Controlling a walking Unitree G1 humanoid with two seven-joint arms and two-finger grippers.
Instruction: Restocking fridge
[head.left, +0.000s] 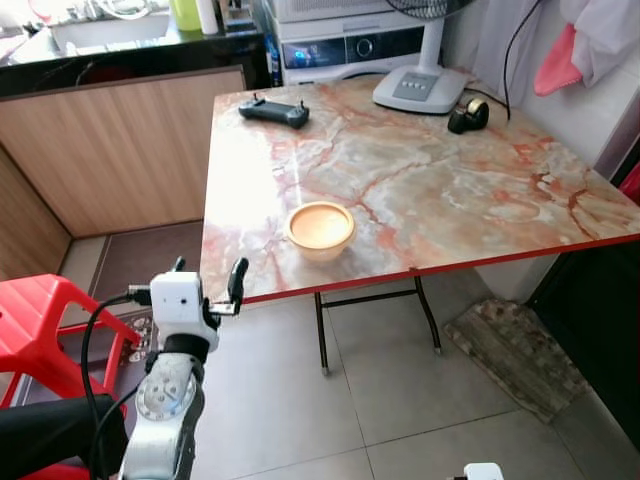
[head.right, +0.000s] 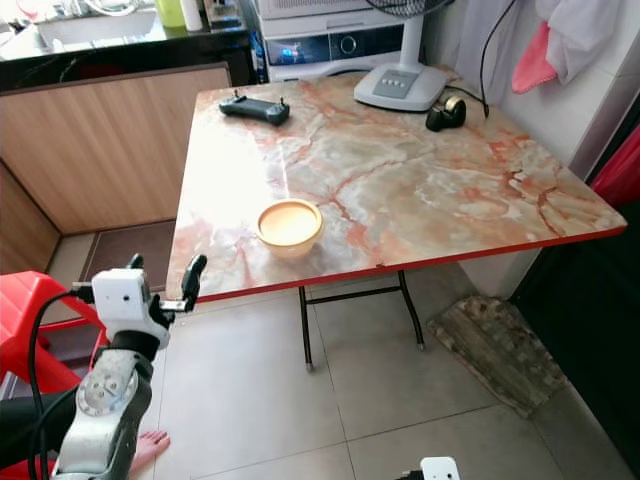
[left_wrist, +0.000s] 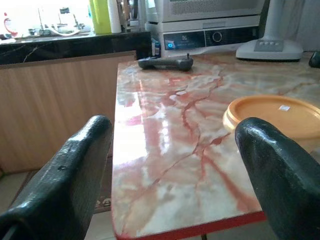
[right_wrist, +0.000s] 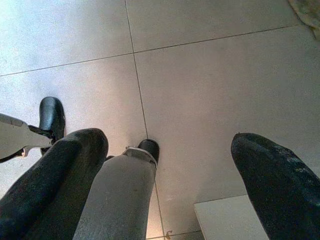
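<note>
Orange bowl (head.left: 320, 229) on marble table (head.left: 450, 190), ahead-right of spread, empty left gripper (head.left: 208, 280); contents perhaps lidded, unclear.

Orange-lidded pale bowl (head.left: 320, 230), upright on the marble table (head.left: 450, 190), near its red front edge.

The right gripper (right_wrist: 167, 170) hangs low, pointing at the floor, its two black fingers (right_wrist: 272, 180) spread wide with nothing between them. Below lies a floor of pale grey tiles (right_wrist: 215, 90) crossed by thin grout lines. The robot's own grey leg (right_wrist: 120, 200) stands there, ending in a black foot (right_wrist: 149, 148), and a second black foot (right_wrist: 52, 116) sits a little apart. A white panel's corner (right_wrist: 227, 220) shows between the fingers, and a scrap of mat (right_wrist: 307, 12) lies in the far corner.
</note>
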